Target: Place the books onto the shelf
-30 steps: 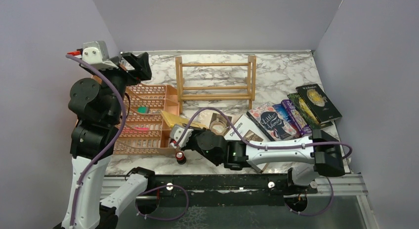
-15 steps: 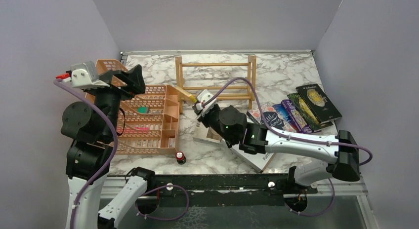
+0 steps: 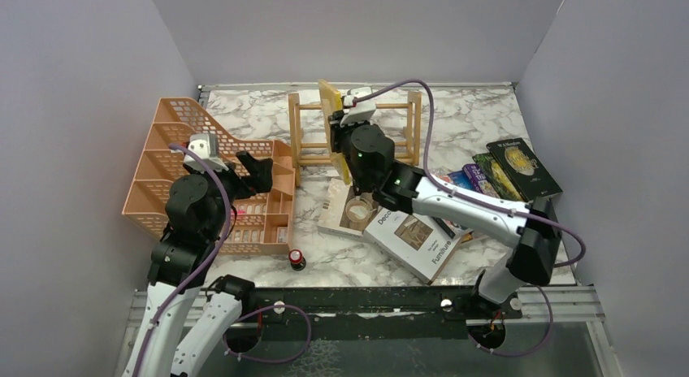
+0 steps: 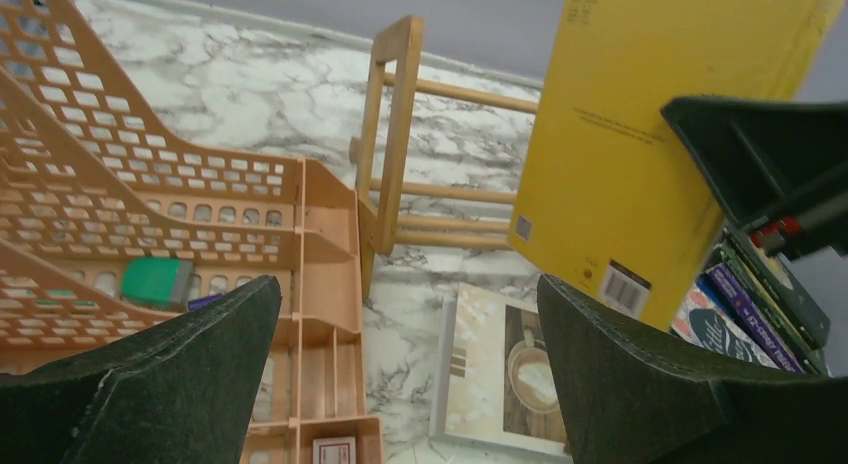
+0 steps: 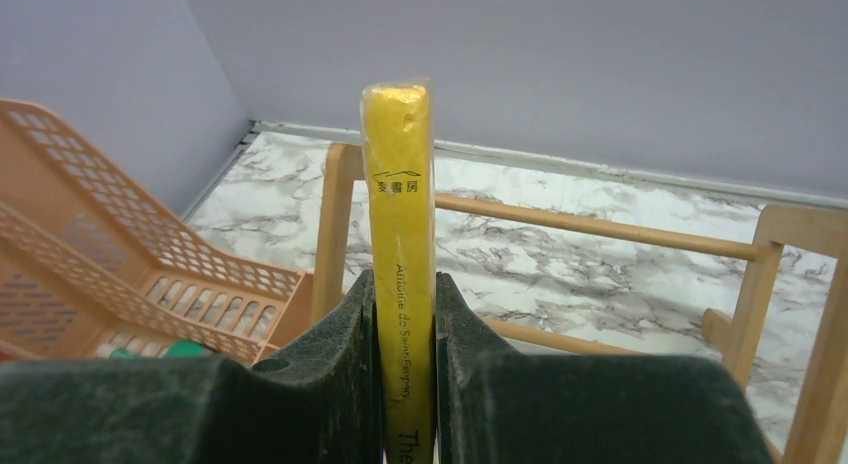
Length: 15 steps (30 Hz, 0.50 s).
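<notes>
top external shows the left gripper [image 3: 258, 167] spread wide and empty beside the orange mesh tray [image 3: 175, 121], then the right gripper [image 3: 345, 145] clamped on the upright thin yellow book [image 3: 331, 109], its lower edge in plain view below the fingers, the shelf [image 3: 415, 125] just beyond them, and other books [image 3: 520, 167] lying flat to its right, partly covered by the arm.

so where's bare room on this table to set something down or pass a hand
Free: the marble back-right corner, between the light-wood slat rack and the fanned dark books; also the strip behind the rack. Crowded: the two white flat books before the rack, and the orange mesh plastic tray at left.
</notes>
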Tool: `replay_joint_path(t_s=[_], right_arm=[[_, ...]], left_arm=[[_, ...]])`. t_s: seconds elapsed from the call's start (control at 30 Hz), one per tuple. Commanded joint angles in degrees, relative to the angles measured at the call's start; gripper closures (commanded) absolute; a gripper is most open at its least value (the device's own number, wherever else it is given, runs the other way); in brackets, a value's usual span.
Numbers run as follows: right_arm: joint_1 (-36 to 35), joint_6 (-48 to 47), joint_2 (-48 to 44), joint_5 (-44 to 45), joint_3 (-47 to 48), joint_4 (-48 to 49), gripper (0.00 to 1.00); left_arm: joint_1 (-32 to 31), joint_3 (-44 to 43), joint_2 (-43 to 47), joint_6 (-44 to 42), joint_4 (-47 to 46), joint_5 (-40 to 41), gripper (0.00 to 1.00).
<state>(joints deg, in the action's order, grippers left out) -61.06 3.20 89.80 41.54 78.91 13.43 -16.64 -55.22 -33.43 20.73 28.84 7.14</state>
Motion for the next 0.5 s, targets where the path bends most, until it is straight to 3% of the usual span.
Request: replay_joint_path(t_s=[0.0,0.47], right_arm=[[2.1,6.3,6.1,2.9,4.9,6.0,0.99],[6.1,5.4,25.8,1.8,23.4,4.7,0.99]], left_arm=[[-0.6,5.5,2.7,4.6,-1.7,-6.2,0.01],[-1.5,18.8,7.1,3.5,-6.7,-10.2,0.01]])
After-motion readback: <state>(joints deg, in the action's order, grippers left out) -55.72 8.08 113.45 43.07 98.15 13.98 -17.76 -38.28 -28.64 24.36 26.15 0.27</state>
